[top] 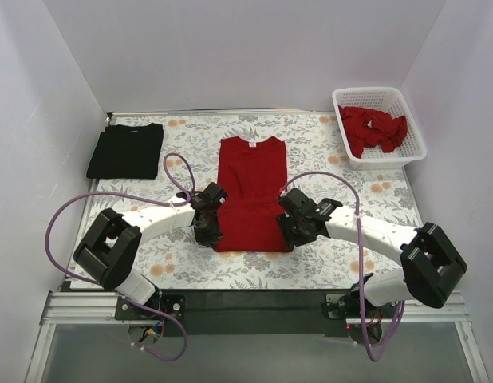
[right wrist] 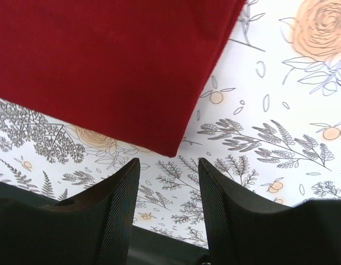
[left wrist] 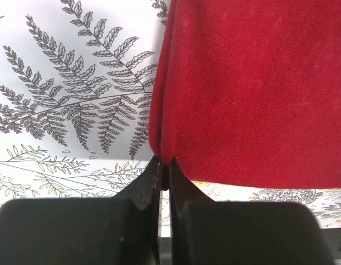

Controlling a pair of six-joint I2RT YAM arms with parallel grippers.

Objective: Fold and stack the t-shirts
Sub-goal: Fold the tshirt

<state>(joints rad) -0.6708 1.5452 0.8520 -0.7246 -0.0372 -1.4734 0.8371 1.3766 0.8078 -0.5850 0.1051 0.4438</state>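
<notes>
On a flower-and-fern-patterned counter [top: 326,263], a red t-shirt [top: 252,191] lies flat between 2 robot arms, its collar and small white neck label [top: 250,144] pointing away from their bases and its sleeves tucked in so that it forms a long rectangle. At the hem's lower-left corner the left pincer [left wrist: 164,168] is clamped tight on the cloth, its 2 black fingers pressed together with a small pucker of red fabric caught between the tips. At the lower-right corner the right pincer [right wrist: 169,165] stands about half open and holds nothing; in its wrist view the shirt's corner lies on the counter just ahead of the gap between the fingers, apart from both. Far left, near the back wall, 1 black t-shirt [top: 125,150] rests folded into a neat rectangle, well apart from the red one. Far right, a white plastic basket [top: 370,91] sits in the back corner with more red t-shirts [top: 374,129] crumpled in a heap inside it.
</notes>
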